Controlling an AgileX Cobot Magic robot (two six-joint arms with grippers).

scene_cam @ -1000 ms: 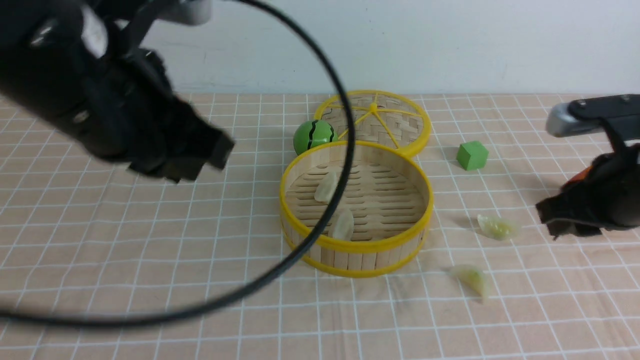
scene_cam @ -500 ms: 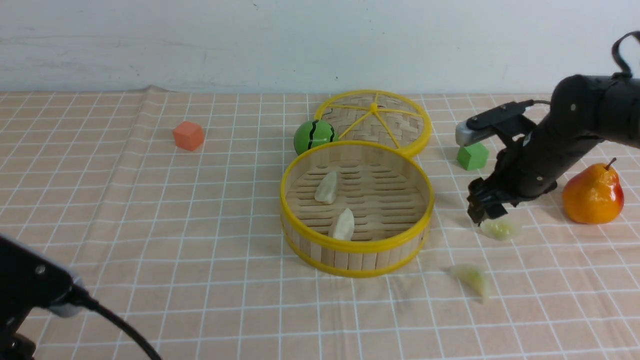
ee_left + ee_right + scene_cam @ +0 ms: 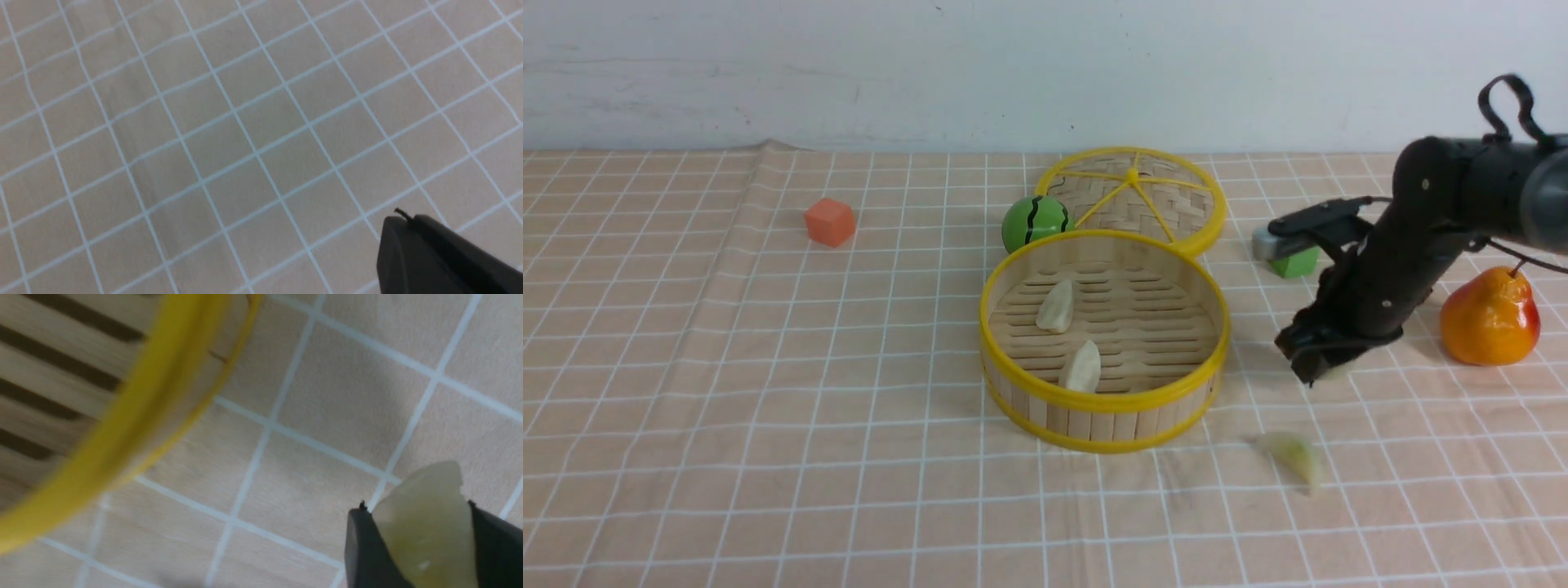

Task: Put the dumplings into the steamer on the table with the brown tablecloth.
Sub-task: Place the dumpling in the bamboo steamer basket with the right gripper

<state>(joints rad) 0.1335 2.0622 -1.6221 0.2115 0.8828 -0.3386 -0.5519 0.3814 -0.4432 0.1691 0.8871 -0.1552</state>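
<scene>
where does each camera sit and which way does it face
Front view: between the arms, facing forward over the tablecloth at the steamer; the right arm and right gripper show.
Left wrist view: rides the left wrist, looks down at tablecloth alone; the shut left gripper shows.
Right wrist view: rides the right wrist, looks down past the right gripper, closed on a green dumpling, toward the steamer.
Shared: front and right wrist views both catch the steamer and right gripper.
</scene>
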